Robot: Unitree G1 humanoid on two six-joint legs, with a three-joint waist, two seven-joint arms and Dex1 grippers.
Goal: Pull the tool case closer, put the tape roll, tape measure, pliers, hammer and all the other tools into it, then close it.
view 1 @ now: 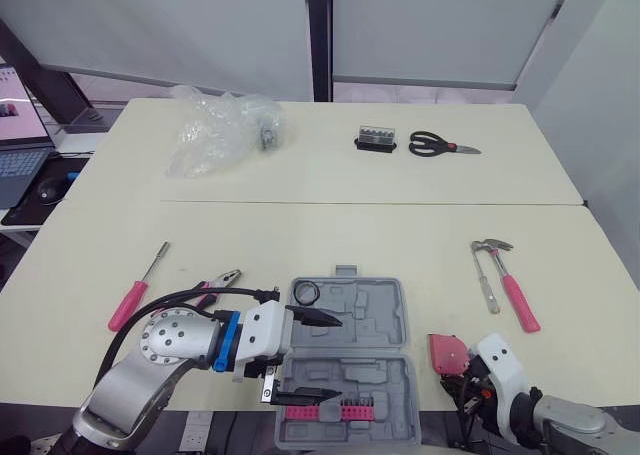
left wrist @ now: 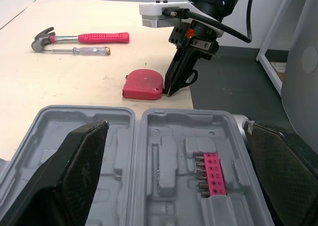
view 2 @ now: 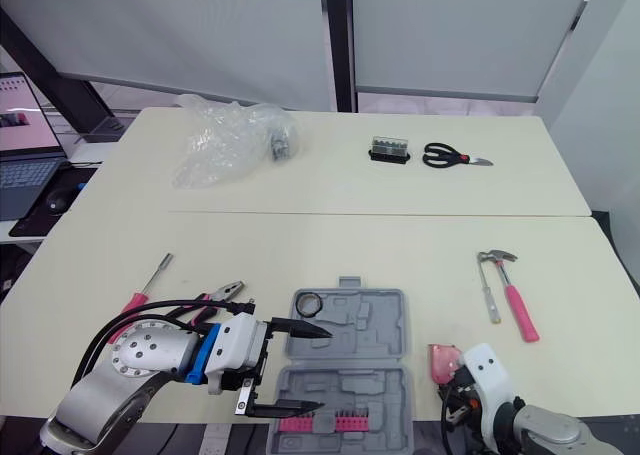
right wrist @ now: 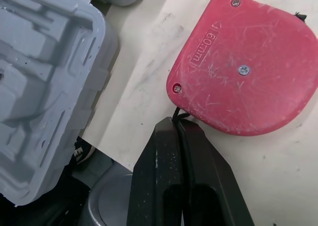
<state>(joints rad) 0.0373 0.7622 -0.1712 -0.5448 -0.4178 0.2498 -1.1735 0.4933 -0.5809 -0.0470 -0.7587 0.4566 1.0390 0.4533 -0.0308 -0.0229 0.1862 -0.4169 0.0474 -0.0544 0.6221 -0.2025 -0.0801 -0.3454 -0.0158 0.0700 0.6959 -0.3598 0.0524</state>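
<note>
The left gripper (view 1: 340, 358) hangs released over the open tool case (view 1: 381, 306), while the right gripper (right wrist: 177, 126), clenched at the cord (right wrist: 177, 113) of the tape measure (view 1: 448, 354), next needs to open and grip it anew.

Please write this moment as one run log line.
left gripper: open over open grey plastic tool case | right gripper: shut at red tape measure edge

On the table (view 1: 400, 225), the tool case (view 1: 375, 320) lies front centre, with the tape measure (view 1: 447, 353) just right of it and the hammer (view 1: 515, 290) farther right. The pliers (view 1: 222, 279) and screwdriver (view 1: 140, 287) lie left.
</note>
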